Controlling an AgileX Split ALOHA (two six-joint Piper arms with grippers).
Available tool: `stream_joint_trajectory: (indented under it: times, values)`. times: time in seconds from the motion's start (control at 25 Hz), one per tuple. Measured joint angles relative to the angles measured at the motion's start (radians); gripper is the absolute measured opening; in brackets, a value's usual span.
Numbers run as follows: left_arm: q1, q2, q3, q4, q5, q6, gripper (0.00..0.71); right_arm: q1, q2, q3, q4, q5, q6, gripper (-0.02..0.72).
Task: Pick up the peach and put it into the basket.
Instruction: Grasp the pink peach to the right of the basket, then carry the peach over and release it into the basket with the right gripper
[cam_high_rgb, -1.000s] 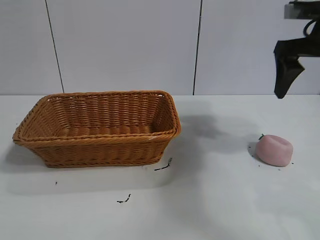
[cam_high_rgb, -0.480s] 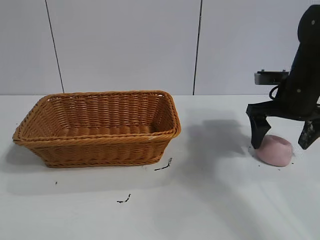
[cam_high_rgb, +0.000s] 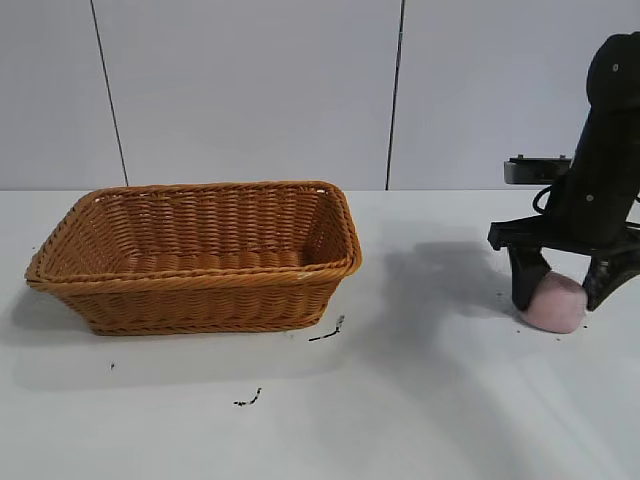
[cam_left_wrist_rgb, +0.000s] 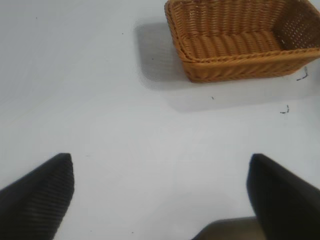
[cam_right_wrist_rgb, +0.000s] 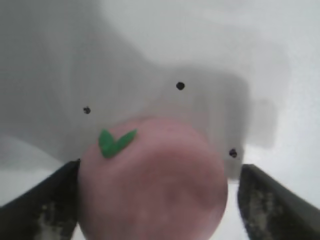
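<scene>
The pale pink peach (cam_high_rgb: 556, 301) lies on the white table at the right. My right gripper (cam_high_rgb: 562, 292) is lowered over it, its two black fingers open and standing on either side of the fruit. In the right wrist view the peach (cam_right_wrist_rgb: 155, 195) with its green stem fills the space between the fingers (cam_right_wrist_rgb: 42, 210); one finger touches it and a small gap shows at the other. The orange-brown wicker basket (cam_high_rgb: 190, 275) stands empty at the left and also shows in the left wrist view (cam_left_wrist_rgb: 235, 55). My left gripper (cam_left_wrist_rgb: 160, 195) is open and empty above bare table, away from the basket.
Small black marks (cam_high_rgb: 326, 333) lie on the table in front of the basket, and black dots (cam_right_wrist_rgb: 180, 86) lie around the peach. A pale panelled wall (cam_high_rgb: 250, 90) runs along the back of the table.
My right arm has come down from the upper right over the peach. Its fingers have dropped lower and closed in around the fruit. The peach and the basket have not moved.
</scene>
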Motion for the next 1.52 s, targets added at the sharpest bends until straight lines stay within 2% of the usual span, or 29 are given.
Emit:
stream_joint_trajectory:
  times: [0.04, 0.16, 0.32, 0.6, 0.88, 1.28, 1.52]
  values:
    - [0.0, 0.0, 0.0, 0.0, 0.0, 0.0, 0.692, 0.0, -0.002, -0.004, 0.0, 0.008, 0.0, 0.131]
    - [0.0, 0.0, 0.0, 0.0, 0.0, 0.0, 0.692, 0.0, -0.024, -0.009, 0.001, 0.021, 0.0, 0.054]
    - [0.0, 0.0, 0.0, 0.0, 0.0, 0.0, 0.692, 0.0, -0.096, -0.018, 0.003, 0.058, 0.0, 0.034]
    - [0.0, 0.0, 0.0, 0.0, 0.0, 0.0, 0.692, 0.0, -0.171, -0.282, 0.017, 0.254, 0.005, 0.028]
    - [0.0, 0.0, 0.0, 0.0, 0.0, 0.0, 0.692, 0.053, -0.134, -0.49, 0.018, 0.311, 0.02, 0.025]
    - [0.0, 0.0, 0.0, 0.0, 0.0, 0.0, 0.692, 0.337, -0.004, -0.751, 0.022, 0.34, 0.031, 0.025]
    - [0.0, 0.0, 0.0, 0.0, 0.0, 0.0, 0.692, 0.492, 0.074, -0.774, 0.022, 0.265, 0.031, 0.025]
